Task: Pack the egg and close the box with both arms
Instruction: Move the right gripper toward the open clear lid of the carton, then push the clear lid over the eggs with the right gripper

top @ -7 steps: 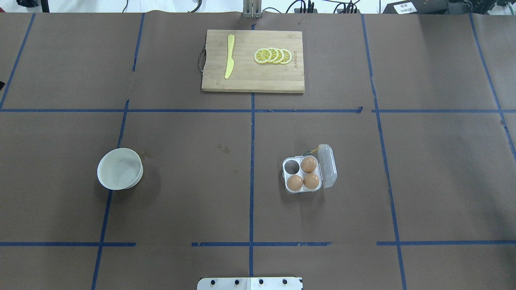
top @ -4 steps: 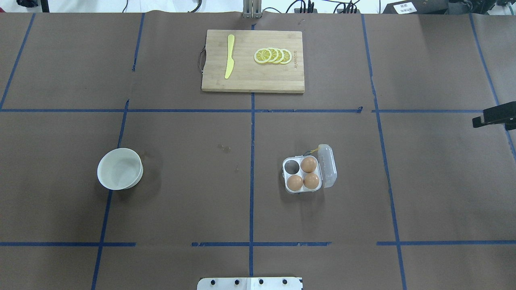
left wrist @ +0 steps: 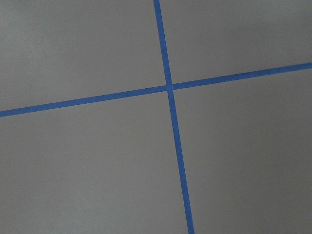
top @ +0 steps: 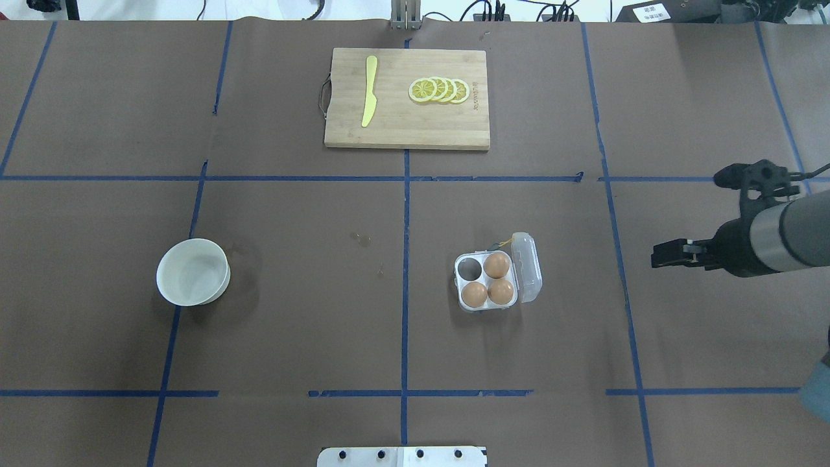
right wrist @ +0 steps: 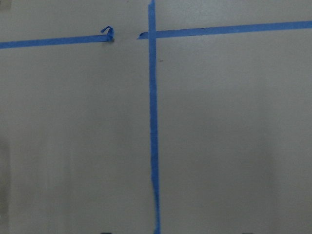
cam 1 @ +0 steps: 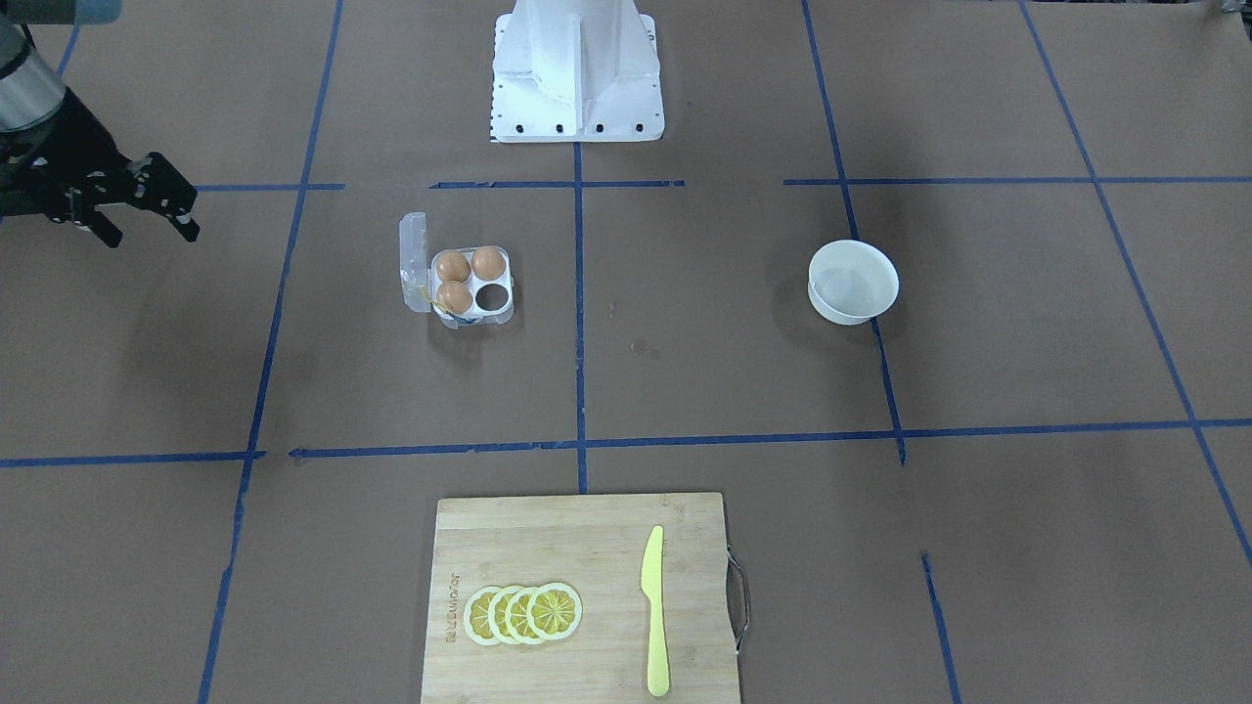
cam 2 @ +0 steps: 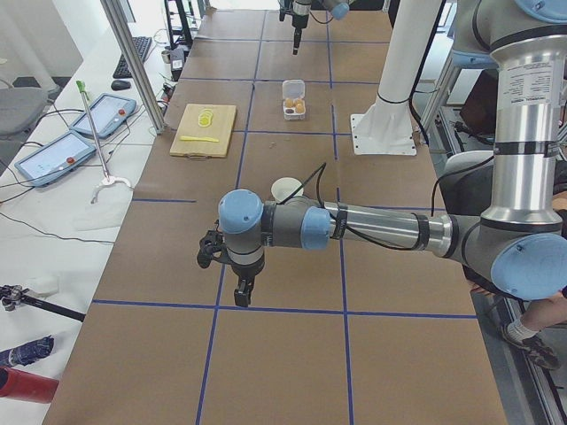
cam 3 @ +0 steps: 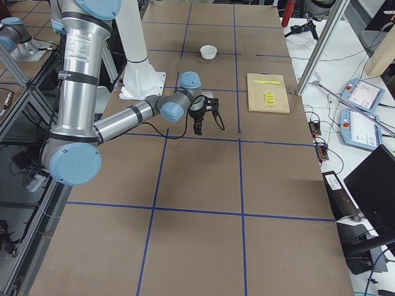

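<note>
Now clear plastic box (top: 526, 269), three smooth eggs (top: 497, 264).

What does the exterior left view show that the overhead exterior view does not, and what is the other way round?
Of the two, only the exterior left view shows the left gripper, above the table, and two tablets on a white side table. Of the two, only the overhead view shows that one cell of the box is empty and that the right gripper is open. Both show the box, the white bowl, the cutting board and the right gripper.
</note>
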`<state>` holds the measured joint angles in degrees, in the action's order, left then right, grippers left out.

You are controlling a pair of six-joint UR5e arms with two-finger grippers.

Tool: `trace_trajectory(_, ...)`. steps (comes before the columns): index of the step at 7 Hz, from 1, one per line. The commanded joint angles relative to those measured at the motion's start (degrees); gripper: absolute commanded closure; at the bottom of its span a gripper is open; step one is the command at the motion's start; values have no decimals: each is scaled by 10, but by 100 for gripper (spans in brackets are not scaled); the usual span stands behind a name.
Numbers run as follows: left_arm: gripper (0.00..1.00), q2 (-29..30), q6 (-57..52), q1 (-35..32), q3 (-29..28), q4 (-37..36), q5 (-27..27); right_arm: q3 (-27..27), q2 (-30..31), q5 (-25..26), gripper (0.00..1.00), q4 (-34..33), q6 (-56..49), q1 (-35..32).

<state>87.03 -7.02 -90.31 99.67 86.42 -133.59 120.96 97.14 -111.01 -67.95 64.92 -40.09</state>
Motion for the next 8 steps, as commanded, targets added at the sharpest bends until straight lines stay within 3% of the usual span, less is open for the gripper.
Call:
trace_trajectory(1,0,2,-1,0,2,1,-1,-45,-122,62,7,-56,48,68)
trace_trajectory(3,0,2,0,0,2,9,-1,-74,-246,67,6,-165,63,85)
trace_trajectory(5,0,3,0,0,2,9,-1,-113,-307,107,3,-171,89,113)
trace_trajectory(7,0,6,0,0,1,9,-2,-95,-339,101,0,-213,88,105)
trace_trajectory(8,0,6,0,0,1,10,-2,-86,-333,66,0,-218,79,72)
